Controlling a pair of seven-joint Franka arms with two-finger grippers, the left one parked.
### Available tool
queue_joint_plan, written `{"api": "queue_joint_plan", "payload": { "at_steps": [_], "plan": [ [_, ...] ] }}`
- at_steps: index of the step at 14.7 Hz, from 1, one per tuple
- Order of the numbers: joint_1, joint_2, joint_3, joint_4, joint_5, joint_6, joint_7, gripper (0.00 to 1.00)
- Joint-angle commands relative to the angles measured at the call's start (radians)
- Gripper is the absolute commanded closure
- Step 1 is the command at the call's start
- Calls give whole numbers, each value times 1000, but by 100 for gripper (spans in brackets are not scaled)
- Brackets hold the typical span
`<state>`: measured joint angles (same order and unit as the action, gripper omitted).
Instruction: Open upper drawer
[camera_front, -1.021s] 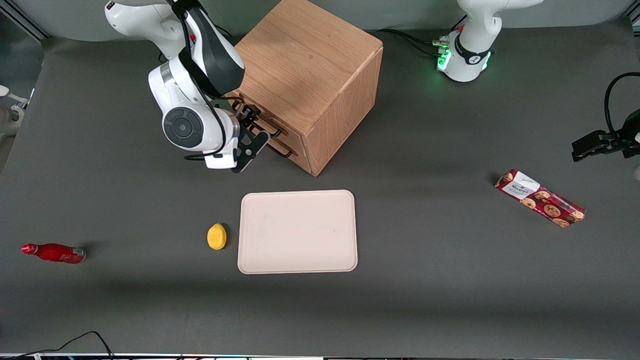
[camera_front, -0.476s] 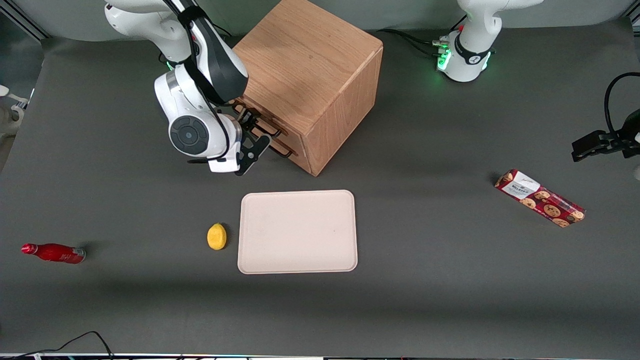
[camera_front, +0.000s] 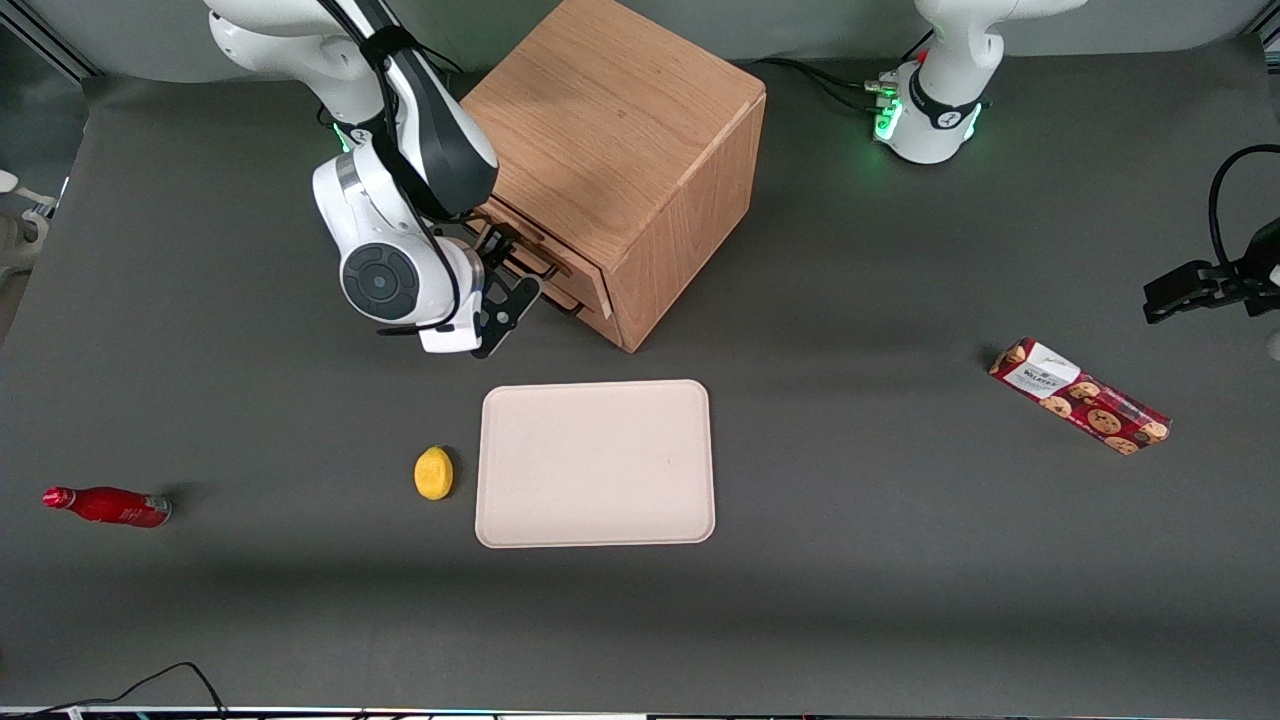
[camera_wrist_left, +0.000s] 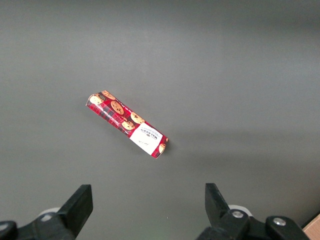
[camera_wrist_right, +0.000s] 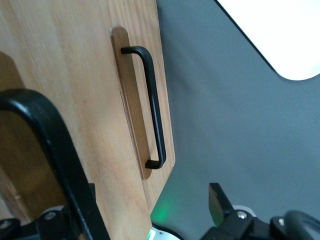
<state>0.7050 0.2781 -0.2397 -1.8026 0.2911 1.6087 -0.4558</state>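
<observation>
Grey tabletop, wooden cabinet (camera_front: 625, 150) at twelve o'clock.
Gripper (camera_front: 497, 262) sits at the upper drawer (camera_front: 530, 262), fingers parted around its black handle (camera_wrist_right: 55, 160), above the lower drawer (camera_wrist_right: 145, 100).

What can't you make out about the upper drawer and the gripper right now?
- Upper drawer: front view, the working arm's wrist covers most of its front.
- Its handle: right wrist view, cut off by the frame edge.
- Gripper, open at that handle: front view, contact hidden by its own body.
</observation>
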Motion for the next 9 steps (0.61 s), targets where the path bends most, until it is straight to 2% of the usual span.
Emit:
{"api": "queue_joint_plan", "payload": {
  "at_steps": [1, 9],
  "plan": [
    [-19, 18, -4, 34, 23, -4, -43, 0],
    [-38, 39, -30, 72, 22, -4, -101, 0]
  ]
}}
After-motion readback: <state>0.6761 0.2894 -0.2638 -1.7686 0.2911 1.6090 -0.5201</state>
